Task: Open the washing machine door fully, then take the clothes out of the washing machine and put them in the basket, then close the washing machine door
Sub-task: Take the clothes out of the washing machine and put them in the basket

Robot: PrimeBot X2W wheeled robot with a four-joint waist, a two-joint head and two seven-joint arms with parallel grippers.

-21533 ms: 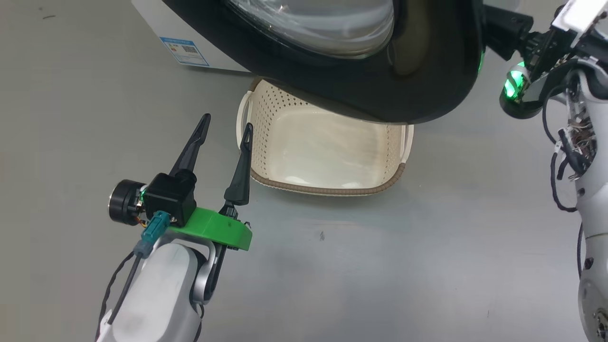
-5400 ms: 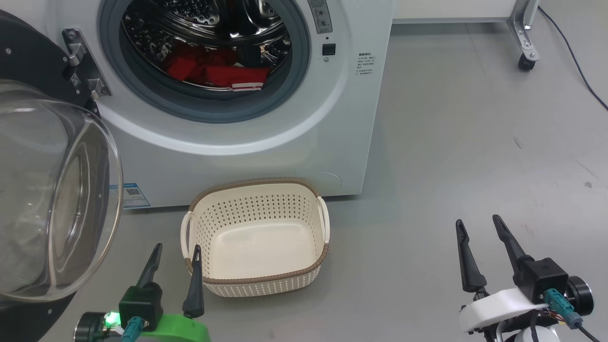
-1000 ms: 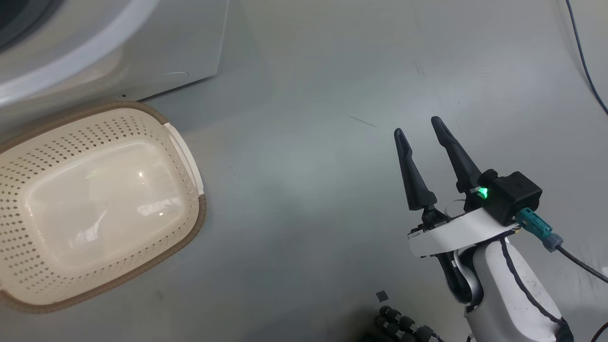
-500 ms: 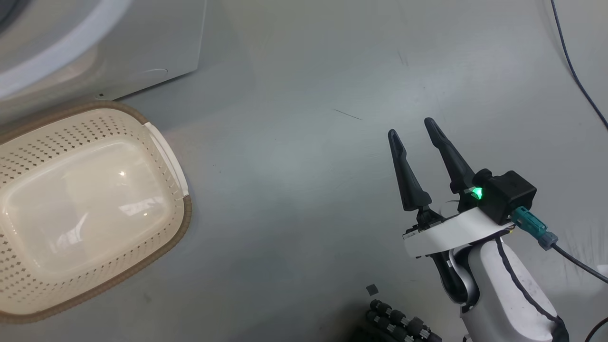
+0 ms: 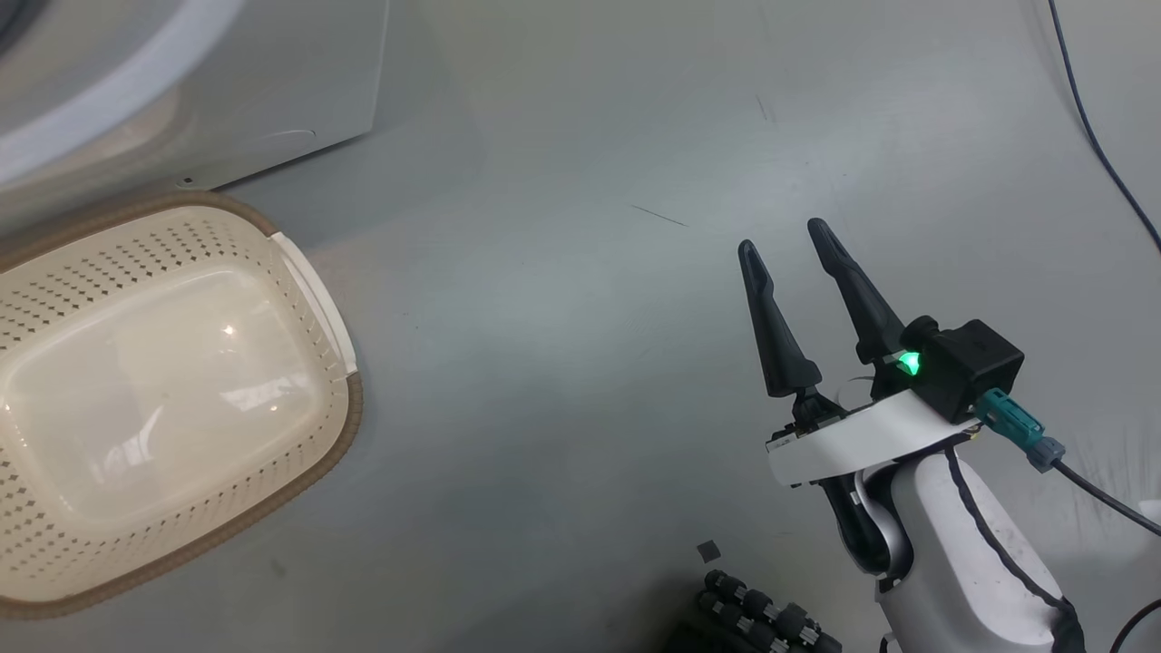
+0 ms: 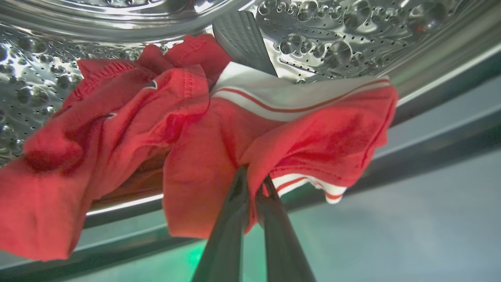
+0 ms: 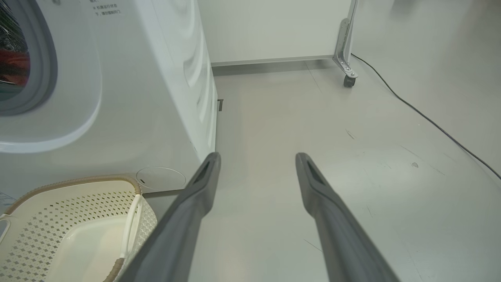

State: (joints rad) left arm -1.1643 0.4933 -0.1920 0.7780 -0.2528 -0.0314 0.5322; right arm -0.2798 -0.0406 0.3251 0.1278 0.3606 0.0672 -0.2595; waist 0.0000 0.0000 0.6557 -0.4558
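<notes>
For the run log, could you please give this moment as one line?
step: take clothes out | left gripper: shut on clothes in drum | right gripper: open | basket: empty

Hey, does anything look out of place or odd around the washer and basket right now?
Nothing stands out. The left gripper is shut on the clothes inside the washing machine, the basket sits upright on the floor beside it, and the right gripper hangs open above the floor.

Head, right wrist share basket (image 5: 356, 413); left inside washing machine (image 6: 352, 31).
</notes>
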